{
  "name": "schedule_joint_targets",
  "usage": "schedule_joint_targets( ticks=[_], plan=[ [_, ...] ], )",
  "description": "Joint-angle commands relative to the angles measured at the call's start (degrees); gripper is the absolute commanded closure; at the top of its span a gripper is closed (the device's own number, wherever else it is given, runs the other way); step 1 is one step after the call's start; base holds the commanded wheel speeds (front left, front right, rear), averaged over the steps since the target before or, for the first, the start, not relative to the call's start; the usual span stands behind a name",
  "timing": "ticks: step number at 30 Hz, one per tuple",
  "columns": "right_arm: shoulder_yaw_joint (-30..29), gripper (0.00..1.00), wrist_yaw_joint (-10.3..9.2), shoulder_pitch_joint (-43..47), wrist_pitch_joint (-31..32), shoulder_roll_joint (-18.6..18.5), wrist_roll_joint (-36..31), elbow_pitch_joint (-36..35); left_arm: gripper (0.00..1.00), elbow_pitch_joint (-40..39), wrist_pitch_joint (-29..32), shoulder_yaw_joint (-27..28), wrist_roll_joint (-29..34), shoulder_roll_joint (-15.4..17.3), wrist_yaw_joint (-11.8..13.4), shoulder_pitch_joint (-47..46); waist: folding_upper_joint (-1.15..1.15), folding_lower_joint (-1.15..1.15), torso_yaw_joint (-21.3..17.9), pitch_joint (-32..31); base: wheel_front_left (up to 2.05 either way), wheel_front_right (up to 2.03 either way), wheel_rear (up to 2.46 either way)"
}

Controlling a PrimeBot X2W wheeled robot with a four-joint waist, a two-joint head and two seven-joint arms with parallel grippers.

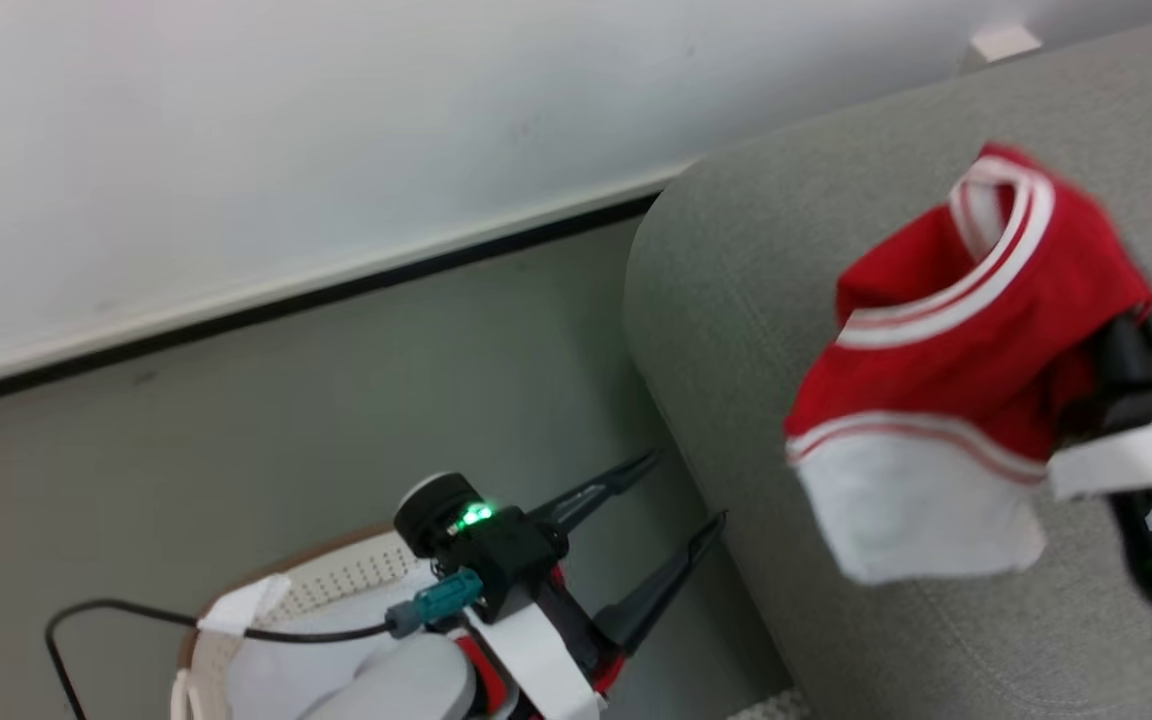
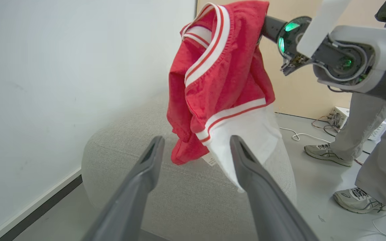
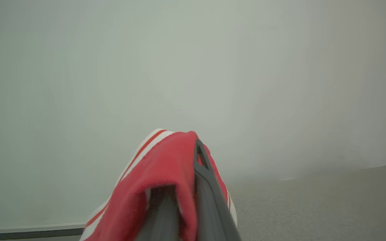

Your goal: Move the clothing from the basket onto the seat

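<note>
Basket: white, perforated wall, brown rim; on the floor just beside the seat.
Left gripper: jaws spread wide, nothing between them; beside the seat's rounded grey edge.
Right gripper: jaws pinching the clothing, held above the seat.
Clothing: one red jersey garment, white panel hanging lowest, red-and-white striped trim at opening and hem. Bunched and draped over the fingers; contact with the seat's upholstery not discernible.
Beyond the seat: pale wall, a person's grey trainers.
</note>
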Motion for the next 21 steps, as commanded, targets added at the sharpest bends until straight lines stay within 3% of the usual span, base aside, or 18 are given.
schedule_joint_targets(
  ticks=[1, 8, 15, 21],
  plan=[
    [-1.0, 1.0, -0.12, -3.7, 0.9, -1.2, 0.7, 0.4, 0.0, -0.5, 0.0, -0.1, 0.6, 1.2, -0.1, -1.3, -0.01, 0.0, 1.9, 4.2, 0.0, 0.0, 0.0],
    [-7.8, 1.0, -0.12, -16.6, 6.0, -6.7, 1.9, 4.3, 0.0, -3.1, 0.0, -0.8, -0.4, 5.7, -0.2, -5.3, -0.01, 0.0, 5.6, 14.6, 0.0, 0.0, 0.0],
    [-15.0, 1.0, -0.12, -26.1, 9.3, -10.9, -3.8, 11.7, 0.0, -5.4, 0.0, -0.4, -1.5, 9.6, -0.1, -8.7, -0.01, 0.0, 8.2, 22.5, 0.0, 0.0, 0.0],
    [-17.2, 1.0, -0.12, -28.7, 14.8, -13.0, -12.0, 21.8, 0.0, -6.5, 0.0, 0.2, -1.9, 10.9, -0.1, -10.1, -0.01, 0.0, 9.6, 25.6, 0.0, 0.0, 0.0]
  ],
)
